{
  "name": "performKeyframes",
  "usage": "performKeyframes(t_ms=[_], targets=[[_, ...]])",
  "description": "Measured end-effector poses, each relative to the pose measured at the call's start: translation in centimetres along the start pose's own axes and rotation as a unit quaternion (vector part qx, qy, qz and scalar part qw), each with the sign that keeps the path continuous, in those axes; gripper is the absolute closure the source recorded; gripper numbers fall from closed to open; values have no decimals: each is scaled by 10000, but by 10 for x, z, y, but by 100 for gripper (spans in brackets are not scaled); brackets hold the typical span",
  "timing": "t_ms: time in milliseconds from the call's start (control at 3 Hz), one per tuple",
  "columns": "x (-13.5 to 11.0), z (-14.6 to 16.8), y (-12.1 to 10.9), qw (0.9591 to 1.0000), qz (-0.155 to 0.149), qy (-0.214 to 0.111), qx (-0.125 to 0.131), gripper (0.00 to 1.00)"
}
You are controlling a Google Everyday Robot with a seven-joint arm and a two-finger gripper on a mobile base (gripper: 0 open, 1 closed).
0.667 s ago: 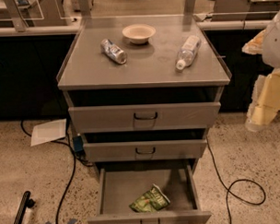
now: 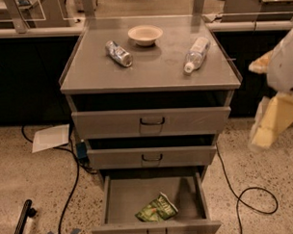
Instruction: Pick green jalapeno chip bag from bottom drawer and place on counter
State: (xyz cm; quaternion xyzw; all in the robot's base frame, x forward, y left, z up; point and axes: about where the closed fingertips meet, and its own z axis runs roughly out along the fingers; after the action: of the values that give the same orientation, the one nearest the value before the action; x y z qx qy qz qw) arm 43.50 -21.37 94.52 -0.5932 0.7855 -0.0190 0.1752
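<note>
The green jalapeno chip bag (image 2: 157, 210) lies crinkled in the open bottom drawer (image 2: 121, 197), toward its front middle-right. The counter (image 2: 154, 65) is the grey cabinet top above the drawers. My gripper (image 2: 273, 123), pale yellow under a white arm, hangs at the right edge of the view. It is beside the cabinet at a height somewhat above the counter top, well above and to the right of the bag, and holds nothing I can see.
On the counter lie a crushed silver can (image 2: 118, 53), a pale bowl (image 2: 144, 34) and a plastic bottle (image 2: 196, 53) on its side. Two upper drawers (image 2: 151, 121) stand slightly ajar. Cables (image 2: 250, 202), a paper sheet (image 2: 51, 137) and a dark pole (image 2: 21, 223) are on the floor.
My gripper and arm have dropped slightly at the right edge. The bag, drawers and counter items have not moved.
</note>
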Motion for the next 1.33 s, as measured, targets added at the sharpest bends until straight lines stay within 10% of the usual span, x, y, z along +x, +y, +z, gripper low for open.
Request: performKeyframes(t_ms=[333, 1333], targets=[[5, 56, 39, 9971, 541, -493, -216, 0], [25, 348, 160, 9626, 1900, -1037, -1627, 0]])
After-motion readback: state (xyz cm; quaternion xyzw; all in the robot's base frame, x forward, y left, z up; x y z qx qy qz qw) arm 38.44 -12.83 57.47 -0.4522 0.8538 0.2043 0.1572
